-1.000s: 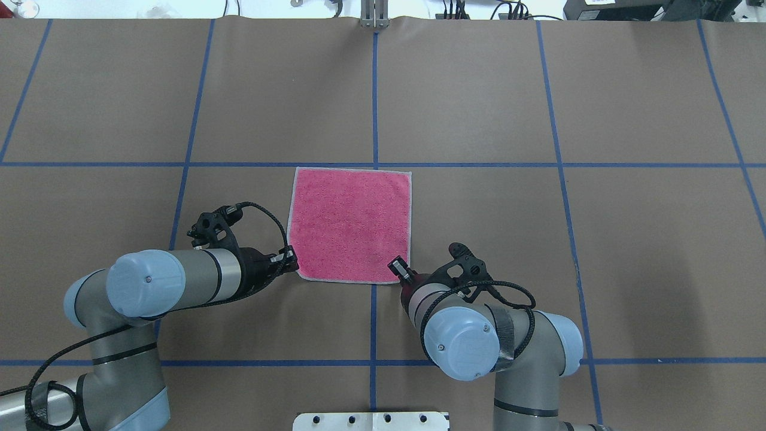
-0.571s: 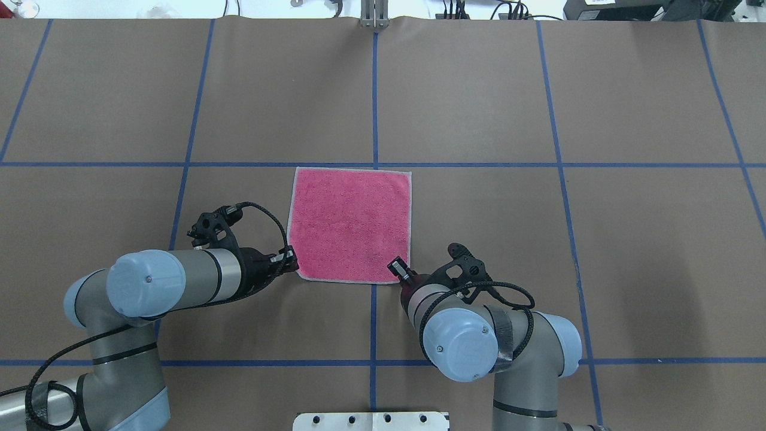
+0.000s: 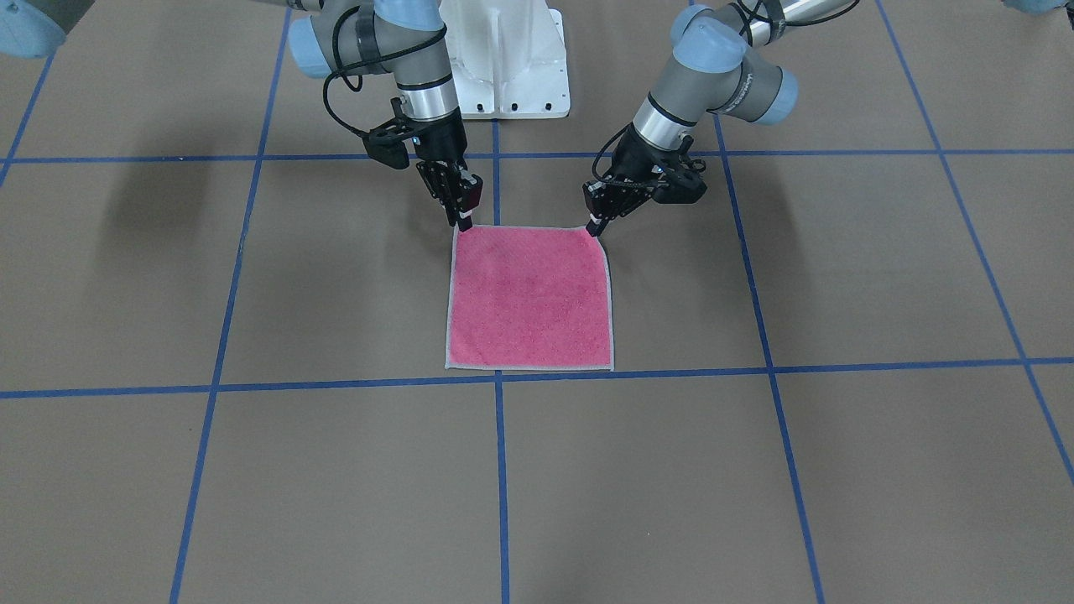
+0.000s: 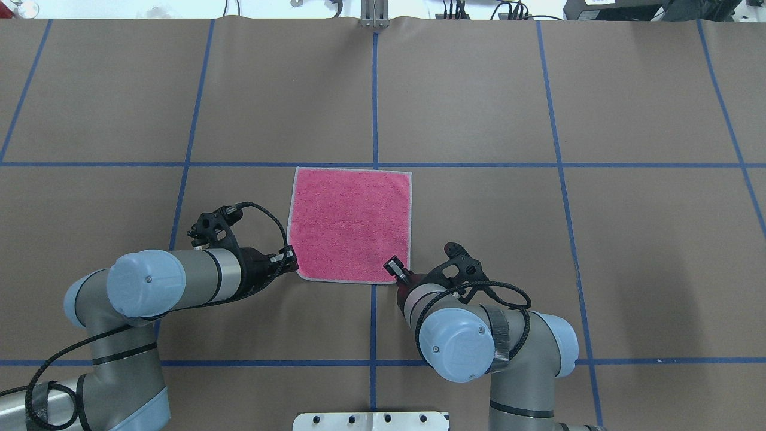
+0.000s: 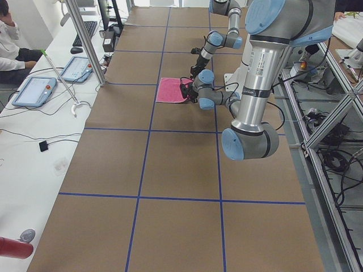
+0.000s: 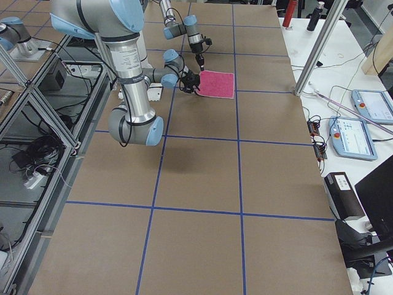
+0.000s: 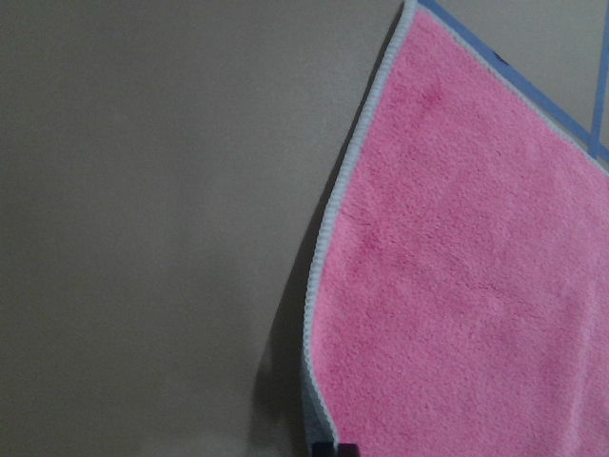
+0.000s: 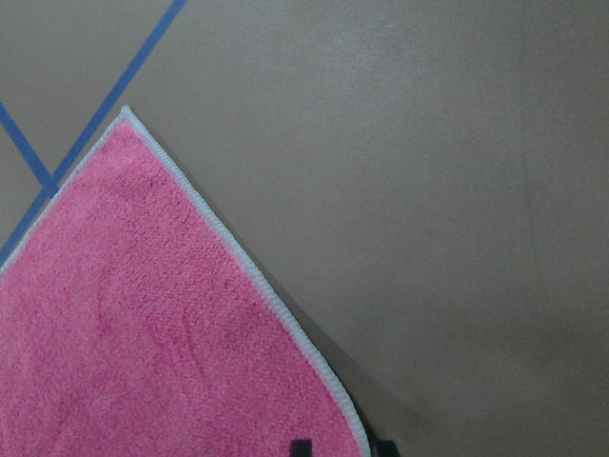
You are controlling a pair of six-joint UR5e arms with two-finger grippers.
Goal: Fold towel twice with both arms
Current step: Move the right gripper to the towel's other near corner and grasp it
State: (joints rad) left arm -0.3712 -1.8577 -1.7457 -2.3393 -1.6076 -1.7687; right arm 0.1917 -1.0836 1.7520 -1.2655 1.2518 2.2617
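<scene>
left arm [image 4: 179,278]: left of the towel [image 4: 352,224] on its robot side, forearm reaching at the towel's robot-side left corner.
left gripper [image 3: 594,228]: on that corner. Fingertips [image 7: 325,448] pressed together, pinching the hem. Hem is slightly raised there and a bit of the grey underside shows.
towel: spread flat on the brown table [image 4: 538,239], pink face up, unfolded, pale hem all round.
blue tape line [image 4: 479,164]: runs along the towel's far edge; can't tell if touching or just beside.
right gripper [image 3: 464,223]: at the towel's robot-side right corner. Fingertips [image 8: 302,447] spread, one over the pink face, the other just off the hem, corner between them and not clamped.
right arm [image 4: 458,335]: right of the towel on its robot side, wrist angled down at that corner.
</scene>
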